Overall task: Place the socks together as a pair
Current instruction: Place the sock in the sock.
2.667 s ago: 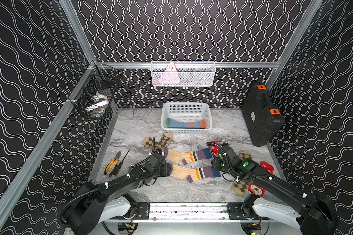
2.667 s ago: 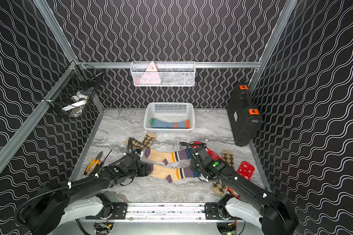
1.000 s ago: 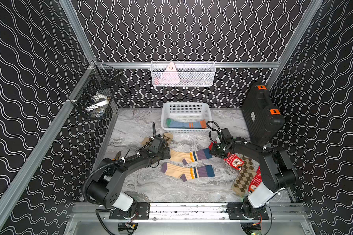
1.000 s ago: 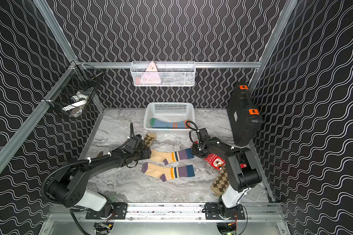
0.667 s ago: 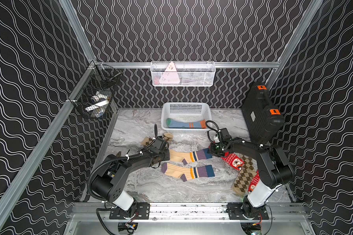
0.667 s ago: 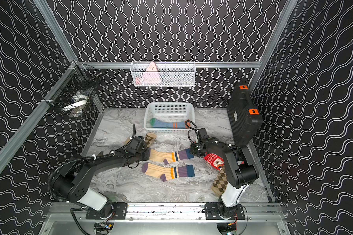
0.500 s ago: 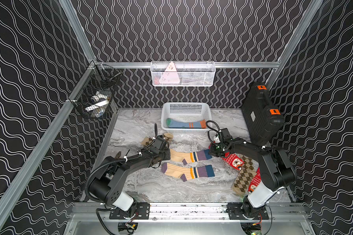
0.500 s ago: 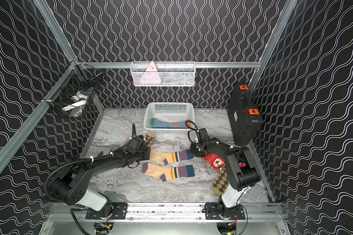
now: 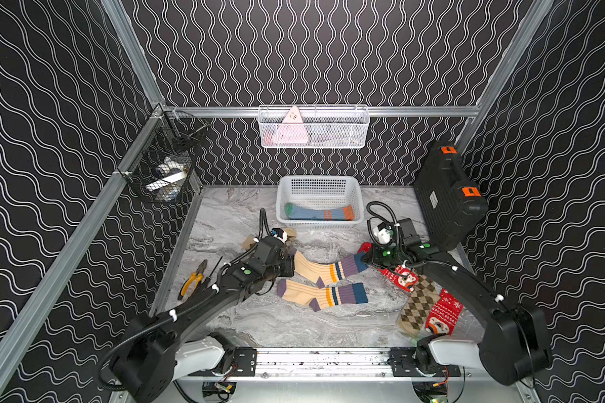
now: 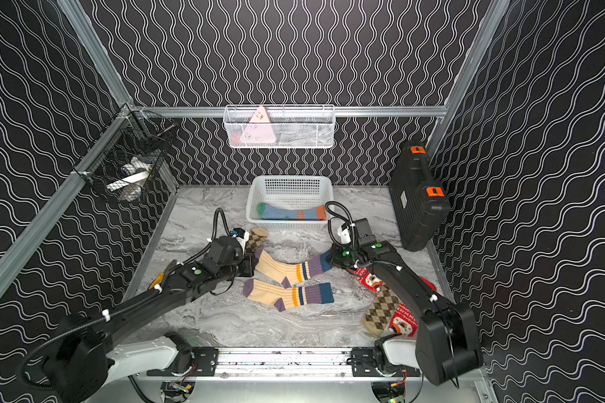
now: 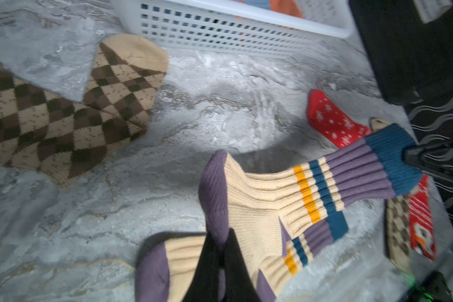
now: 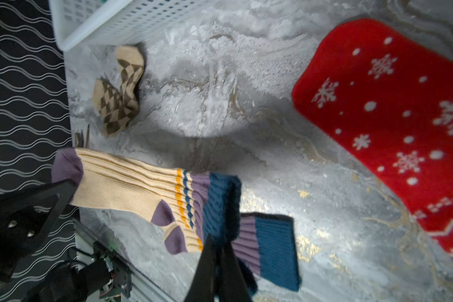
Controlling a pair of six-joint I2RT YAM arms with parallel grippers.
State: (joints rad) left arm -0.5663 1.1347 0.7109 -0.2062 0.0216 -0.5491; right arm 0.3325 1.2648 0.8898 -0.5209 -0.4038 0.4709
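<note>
My left gripper (image 11: 221, 235) pinches the toe of the far striped sock (image 9: 323, 270), my right gripper (image 12: 219, 243) its cuff; the near striped sock (image 9: 323, 296) lies parallel, just beside.

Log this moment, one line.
left gripper: shut on striped sock toe | right gripper: shut on cuff | second striped sock: on table

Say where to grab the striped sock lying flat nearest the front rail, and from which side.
Pinch the teal cuff of the near striped sock, coming straight down from above. It lies flat on the table, so a sideways approach would likely find no edge. The cuff is a wide end, lies clear of the other socks, and points toward the right arm.
</note>
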